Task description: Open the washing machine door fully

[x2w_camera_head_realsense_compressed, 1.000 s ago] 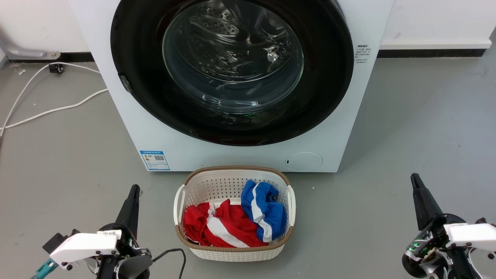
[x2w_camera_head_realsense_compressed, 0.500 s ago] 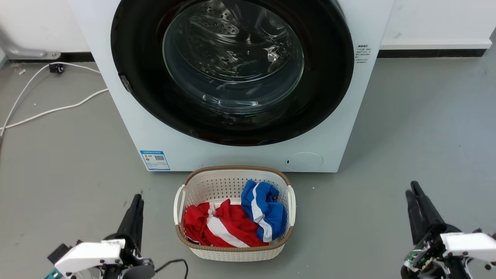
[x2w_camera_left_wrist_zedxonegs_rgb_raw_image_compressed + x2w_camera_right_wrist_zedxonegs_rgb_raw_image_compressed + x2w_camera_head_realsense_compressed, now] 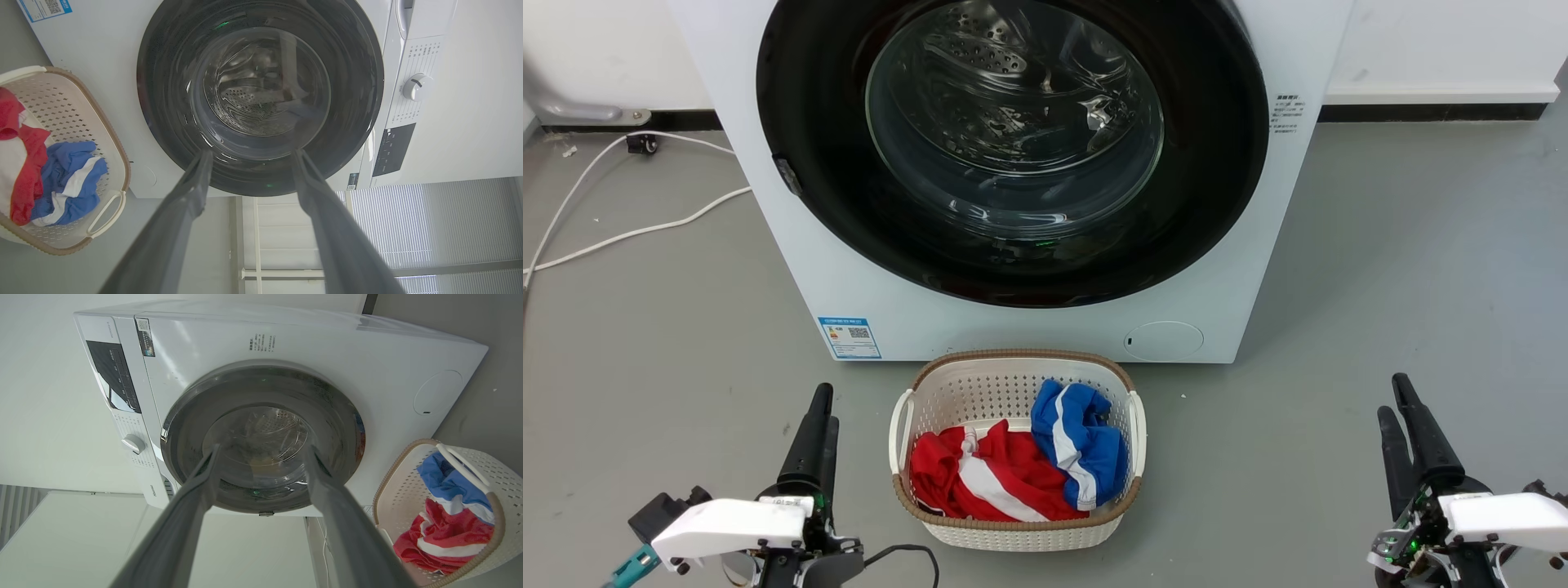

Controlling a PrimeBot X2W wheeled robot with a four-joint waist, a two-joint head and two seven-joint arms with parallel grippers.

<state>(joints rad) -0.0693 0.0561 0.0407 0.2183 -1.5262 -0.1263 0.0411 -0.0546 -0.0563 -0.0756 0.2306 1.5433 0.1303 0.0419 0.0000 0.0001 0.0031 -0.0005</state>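
Door (image 3: 1013,139) is shut, flush on the washer (image 3: 1029,331) front. The 2 grippers sit low, well short of the washer: left gripper (image 3: 825,408) off its front-left corner, right gripper (image 3: 1391,396) off its front-right. Fingers on both are apart, holding nothing.

Risks, my read:
1. The only grab feature I can see is a small notch (image 3: 785,175) on the door's left edge. The rest is glossy black and bulged glass, so fingers that miss the notch will likely skate off.
2. Notch on the left suggests the hinge is on the right, not confirmed. Pulling on the wrong arc means the fingers slip off or load the hinge.
3. Basket (image 3: 1021,356) sits right at the washer's front, under the door. The left gripper could clip it reaching in. Can't tell the door's clearance over it.
4. White cable (image 3: 690,218) on the floor left of the washer is a snag risk if the robot rolls in.
5. Stopping early leaves the door part open. Task wants full.
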